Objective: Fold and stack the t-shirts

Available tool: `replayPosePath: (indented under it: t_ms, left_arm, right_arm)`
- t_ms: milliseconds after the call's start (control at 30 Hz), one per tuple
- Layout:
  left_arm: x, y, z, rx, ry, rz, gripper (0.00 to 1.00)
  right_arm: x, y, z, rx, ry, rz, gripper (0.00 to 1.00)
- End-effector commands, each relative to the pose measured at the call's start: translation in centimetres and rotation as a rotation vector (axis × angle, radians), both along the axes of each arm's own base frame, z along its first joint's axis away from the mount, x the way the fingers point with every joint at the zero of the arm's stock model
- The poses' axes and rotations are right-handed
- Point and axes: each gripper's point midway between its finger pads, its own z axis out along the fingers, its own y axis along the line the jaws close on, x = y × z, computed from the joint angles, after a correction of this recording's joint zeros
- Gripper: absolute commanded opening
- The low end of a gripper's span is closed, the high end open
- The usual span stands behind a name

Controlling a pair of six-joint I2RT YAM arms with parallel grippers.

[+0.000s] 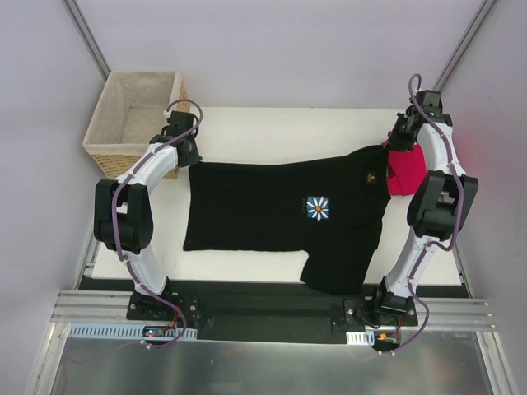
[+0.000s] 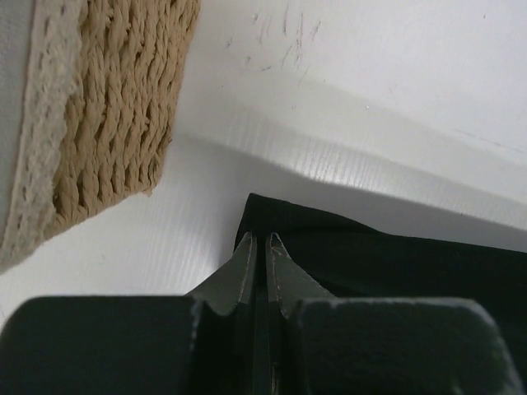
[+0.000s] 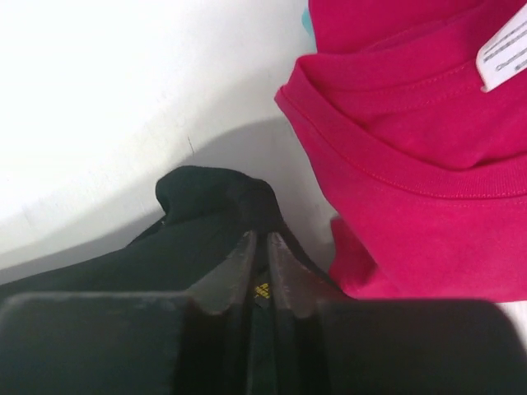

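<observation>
Two shirts, one basket, two grippers; black shirt (image 1: 263, 206) is spread flat mid-table, blue daisy square on the chest; basket (image 1: 123, 159) at far left; red shirt (image 1: 403, 171) folded far right, just beside the black one; right gripper (image 3: 258, 239) pinches the black collar; left gripper (image 2: 261, 240) closed at its corner.
</observation>
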Motion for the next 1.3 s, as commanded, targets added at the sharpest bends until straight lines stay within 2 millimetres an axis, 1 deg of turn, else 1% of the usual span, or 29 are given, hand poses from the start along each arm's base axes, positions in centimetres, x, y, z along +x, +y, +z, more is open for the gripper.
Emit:
replayPosePath:
  t_ms: [0, 33, 100, 133, 167, 200, 233, 267, 300, 367, 400, 433, 500, 533, 567, 600, 633, 667, 700, 733, 767, 800, 833, 867, 900, 967, 1000, 1100, 1267]
  left_arm:
    - [2.2, 0.4, 2.2, -0.009, -0.080, -0.017, 0.00]
    - [2.3, 0.2, 2.4, -0.019, -0.087, -0.023, 0.02]
    - [2.3, -0.1, 3.7, -0.036, -0.121, -0.042, 0.11]
    - [2.3, -0.5, 4.5, -0.051, -0.139, -0.057, 0.15]
    - [2.5, -0.6, 5.4, -0.057, -0.168, -0.070, 0.25]
    - [2.4, -0.8, 7.0, -0.063, -0.211, -0.082, 0.29]
    - [2.3, -0.9, 8.1, -0.066, -0.240, -0.092, 0.33]
    - [2.2, -1.0, 9.2, -0.065, -0.267, -0.111, 0.42]
    - [2.2, -1.0, 11.7, -0.065, -0.331, -0.126, 0.47]
    - [2.0, -1.1, 14.0, -0.051, -0.381, -0.164, 0.54]
    - [1.8, -1.2, 16.0, -0.052, -0.425, -0.178, 0.59]
    - [1.6, -1.0, 16.7, -0.049, -0.438, -0.178, 0.61]
    - [0.8, -0.7, 17.9, -0.079, -0.462, -0.173, 0.62]
    - [0.4, -0.9, 17.7, -0.102, -0.452, -0.179, 0.61]
    - [-0.1, -1.1, 17.6, -0.138, -0.447, -0.172, 0.61]
    - [-1.4, -1.6, 16.9, -0.174, -0.428, -0.192, 0.61]
    - [-2.2, -1.9, 16.1, -0.194, -0.406, -0.194, 0.59]
    - [-3.3, -2.1, 16.0, -0.216, -0.401, -0.194, 0.59]
    - [-4.5, -2.1, 13.3, -0.226, -0.342, -0.188, 0.59]
    - [-5.3, -2.1, 12.3, -0.230, -0.319, -0.187, 0.58]
    - [-6.5, -2.0, 12.5, -0.233, -0.325, -0.187, 0.58]
    - [-7.7, -1.9, 10.7, -0.238, -0.286, -0.184, 0.58]
    - [-8.4, -1.7, 10.4, -0.246, -0.279, -0.183, 0.58]
    - [-9.4, -1.7, 11.0, -0.254, -0.299, -0.187, 0.58]
    - [-10.3, -1.6, 10.1, -0.263, -0.277, -0.186, 0.58]
    - [-11.4, -1.3, 10.4, -0.266, -0.288, -0.178, 0.58]
    - [-11.9, -1.2, 9.9, -0.265, -0.275, -0.171, 0.58]
    - [-12.8, -1.5, 9.6, -0.291, -0.262, -0.165, 0.57]
    - [-13.9, -2.2, 9.2, -0.347, -0.254, -0.155, 0.56]
  right_arm:
    - [3.1, -0.9, 4.5, -0.048, -0.173, -0.015, 0.24]
    - [3.2, -0.9, 5.1, -0.057, -0.188, -0.013, 0.35]
    - [3.1, -0.7, 6.4, -0.086, -0.216, -0.012, 0.43]
    - [2.9, -0.5, 8.5, -0.102, -0.264, -0.010, 0.48]
    - [2.9, -0.9, 9.8, -0.144, -0.301, -0.016, 0.50]
    - [2.5, -0.5, 11.0, -0.166, -0.331, -0.006, 0.56]
    - [2.2, -0.4, 12.6, -0.187, -0.367, -0.007, 0.58]
    - [1.4, -0.3, 15.6, -0.211, -0.432, -0.004, 0.61]
    - [0.9, -0.3, 16.9, -0.217, -0.455, -0.004, 0.67]
    - [-0.9, -0.9, 20.4, -0.256, -0.505, -0.039, 0.70]
    - [-1.5, -1.0, 21.3, -0.267, -0.514, -0.032, 0.72]
    - [-2.1, -1.1, 22.4, -0.269, -0.529, -0.037, 0.72]
    - [-4.1, -1.3, 22.2, -0.245, -0.472, -0.047, 0.71]
    - [-4.9, -1.2, 21.8, -0.227, -0.438, -0.053, 0.71]
    - [-6.4, -0.5, 19.4, -0.175, -0.350, -0.031, 0.70]
    - [-8.0, -0.1, 19.4, -0.154, -0.342, -0.033, 0.69]
    - [-9.1, 0.3, 17.7, -0.116, -0.297, -0.058, 0.69]
    - [-10.8, 1.3, 13.6, -0.053, -0.203, -0.045, 0.67]
    - [-11.9, 1.8, 11.5, -0.013, -0.169, -0.037, 0.66]
    - [-13.2, 2.5, 11.2, 0.044, -0.175, -0.075, 0.66]
    - [-14.2, 3.4, 9.8, 0.098, -0.145, -0.062, 0.65]
    - [-16.3, 3.9, 6.0, 0.139, -0.047, -0.071, 0.63]
    - [-17.4, 4.2, 5.6, 0.156, -0.042, -0.084, 0.63]
    - [-18.5, 4.7, 4.2, 0.179, -0.005, -0.086, 0.63]
    - [-20.0, 5.2, 2.3, 0.201, 0.048, -0.091, 0.62]
    - [-21.6, 6.0, 1.3, 0.241, 0.075, -0.095, 0.62]
    - [-22.6, 6.4, 0.1, 0.255, 0.110, -0.098, 0.62]
    - [-24.2, 6.7, -1.0, 0.255, 0.148, -0.108, 0.62]
    - [-27.5, 7.0, -4.4, 0.265, 0.299, -0.155, 0.58]
